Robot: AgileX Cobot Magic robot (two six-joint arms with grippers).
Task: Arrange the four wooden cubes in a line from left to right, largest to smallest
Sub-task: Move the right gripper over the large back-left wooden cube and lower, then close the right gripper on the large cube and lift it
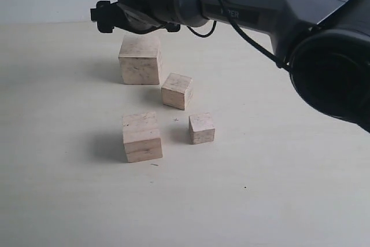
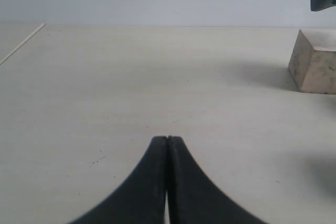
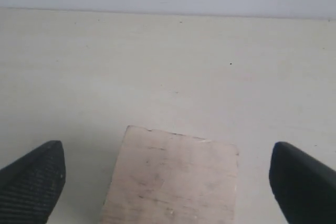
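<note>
- Far left, outside the exterior view: left gripper [image 2: 167,141] pinched fully shut on nothing, well above bare table [image 2: 105,87]. Presumably parked there to leave the blocks to the other arm.
- Left, at the back: largest cube [image 1: 140,60], flat on the table. Probably meant as the head of the row, since the biggest belongs leftmost.
- Directly above it: right gripper [image 1: 137,24], reaching across from the right side. Jaws spread as wide as they go, one to each side of that block's top face, with clear gaps on both sides in the wrist view. Holding nothing.
- Left, at the front: second-largest cube [image 1: 142,137], well apart from the largest and almost straight in front of it. Not yet in line to its right.
- Middle: third cube [image 1: 177,91], turned a little off square, near the largest block's front right corner but not touching it.
- Right of middle: smallest cube [image 1: 201,128], just beside the second-largest with a gap between.
- Judged from the layout: early going, with only the first place plausibly settled and three blocks scattered rather than in a row.
</note>
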